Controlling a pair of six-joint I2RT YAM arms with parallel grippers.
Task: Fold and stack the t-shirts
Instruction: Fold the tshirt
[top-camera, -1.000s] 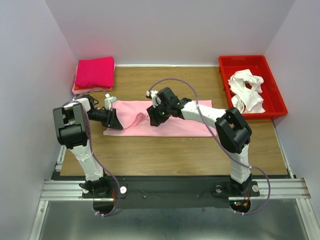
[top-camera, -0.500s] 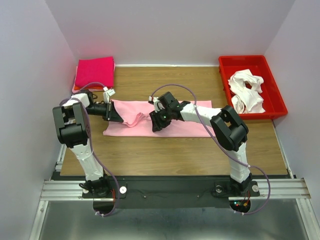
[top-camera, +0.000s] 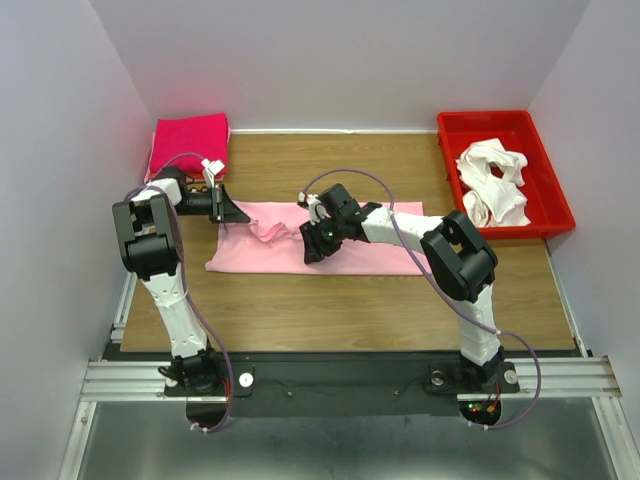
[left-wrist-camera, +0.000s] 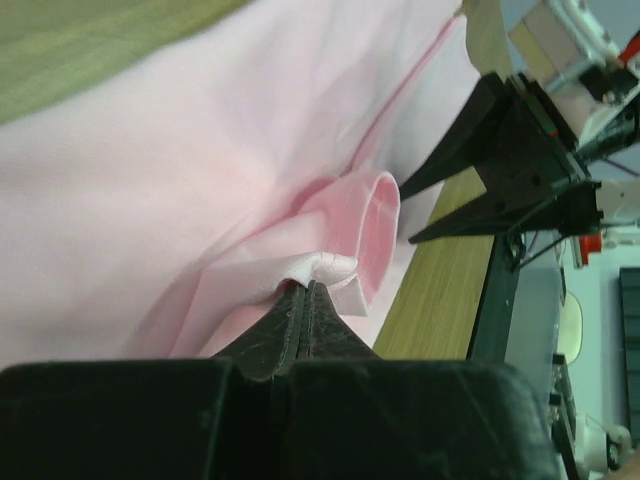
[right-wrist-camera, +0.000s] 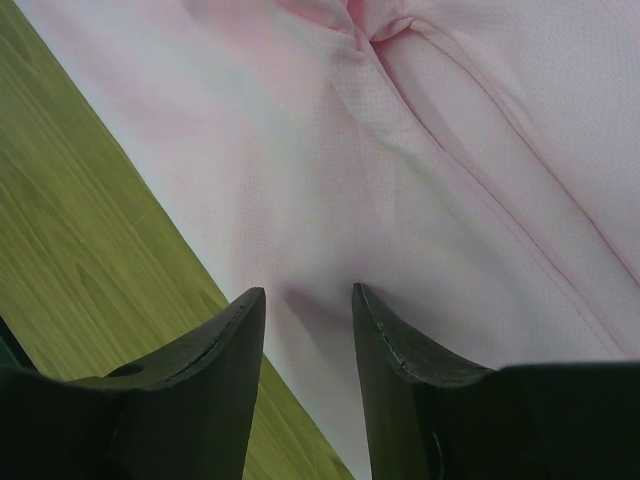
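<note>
A light pink t-shirt (top-camera: 350, 250) lies spread as a long band across the middle of the table. My left gripper (top-camera: 236, 213) is at its back left corner, shut on a small raised fold of the cloth (left-wrist-camera: 330, 265); its tips (left-wrist-camera: 307, 286) meet with pink fabric pinched between them. My right gripper (top-camera: 311, 246) stands open near the shirt's middle. Both its fingertips (right-wrist-camera: 250, 300) rest down on the flat cloth (right-wrist-camera: 420, 170) close to the front hem, and nothing is pinched between them. The left wrist view also shows the right gripper (left-wrist-camera: 415, 210) open ahead.
A folded hot pink t-shirt (top-camera: 189, 144) tops a stack at the back left corner. The red tray (top-camera: 487, 117) at the back right holds crumpled white t-shirts (top-camera: 493, 180). Bare wood table (top-camera: 340, 310) lies in front of the shirt.
My left gripper shut on the shirt's left edge and drew back toward the far side, lifting a fold. The right gripper came down onto the cloth and its jaws narrowed slightly.
</note>
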